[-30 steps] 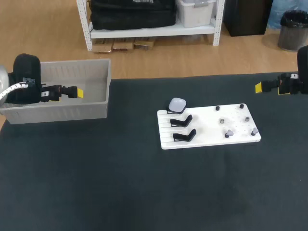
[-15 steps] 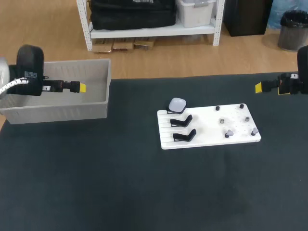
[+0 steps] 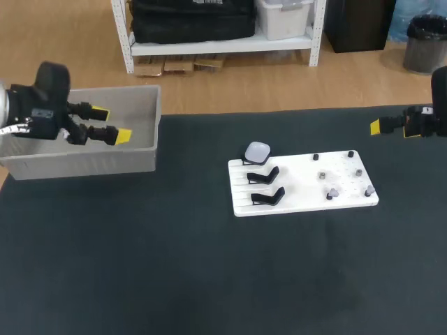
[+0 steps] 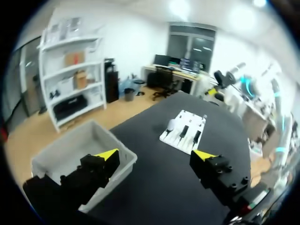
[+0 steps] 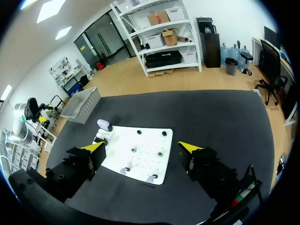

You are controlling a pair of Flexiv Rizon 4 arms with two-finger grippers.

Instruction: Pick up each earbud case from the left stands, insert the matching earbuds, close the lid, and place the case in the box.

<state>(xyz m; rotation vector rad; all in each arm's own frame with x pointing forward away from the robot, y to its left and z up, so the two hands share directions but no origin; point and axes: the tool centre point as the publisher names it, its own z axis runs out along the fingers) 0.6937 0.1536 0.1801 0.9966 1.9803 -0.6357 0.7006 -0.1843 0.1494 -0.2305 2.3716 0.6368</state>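
Observation:
A pale closed earbud case [image 3: 257, 151] sits on the rear stand of the white board [image 3: 304, 199]. The two black stands [image 3: 265, 175] in front of it hold nothing. Small earbuds [image 3: 332, 192] stand on pegs on the board's right half. My left gripper [image 3: 112, 124] hovers open over the grey box [image 3: 84, 162], far left of the board. My right gripper [image 3: 375, 126] hangs open above the table's back right, nothing between its fingers. The left wrist view has the gripper [image 4: 156, 154] open, the box [image 4: 61, 152] under it and the board [image 4: 183, 132] ahead. Ahead of the right gripper [image 5: 141, 146] lie the board [image 5: 140, 161] and the case [image 5: 104, 124].
The dark table mat [image 3: 209, 279] runs wide in front of the board and the box. The box stands at the table's back left corner, and the right wrist view has it [image 5: 84, 104] beyond the board.
My left gripper has turned over the box, so both fingers now show spread apart, and it has shifted a little. The right arm has not moved.

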